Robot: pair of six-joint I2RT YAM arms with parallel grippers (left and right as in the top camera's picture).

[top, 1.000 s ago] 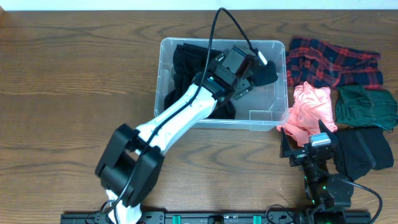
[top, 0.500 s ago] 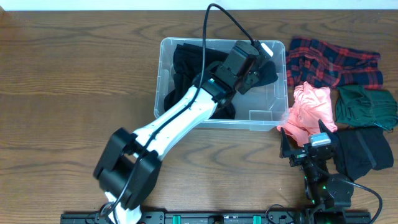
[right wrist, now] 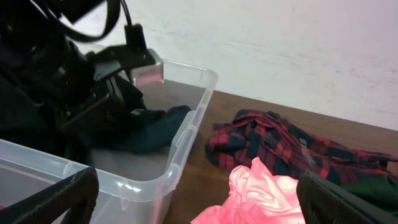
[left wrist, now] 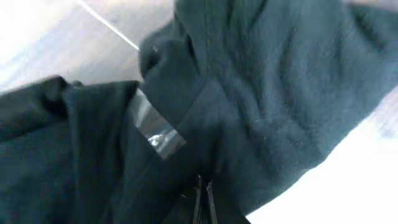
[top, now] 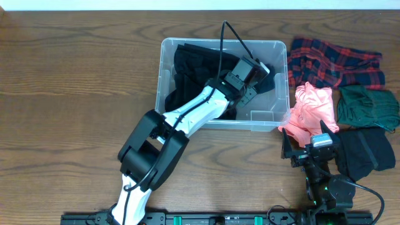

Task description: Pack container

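Brown wood-grain worktop (top: 62, 94), pale wall behind.

Nearest me, the right arm (top: 328, 187) sits low at the front edge. The right jaws are spread wide and hold nothing; they point at the waiting pile.

Just past them lie a crumpled salmon-pink garment (top: 312, 109), which touches the bin's near right corner, and a black folded cloth (top: 365, 153) beside it. A dark green folded cloth (top: 365, 106) lies behind that.

Mid-worktop stands the clear rectangular plastic container (top: 187, 40), upright, with black clothing (top: 187, 69) heaped in its left half. The white-shelled left arm (top: 194, 115) reaches over the near wall into the right half. The left jaws are drawn together to a thin seam and buried in a dark, near-black fleecy garment (left wrist: 280, 93). I cannot tell if cloth is caught between them.

Farthest back, right of the bin, lies a rumpled red-and-navy plaid cloth (top: 331, 62).

Judgement: the dark piece is being settled inside the bin. Next the left arm needs to draw it left inside the bin, then let go and lift straight out, clear of the rim. After that, the pink garment looks like the handiest pick.
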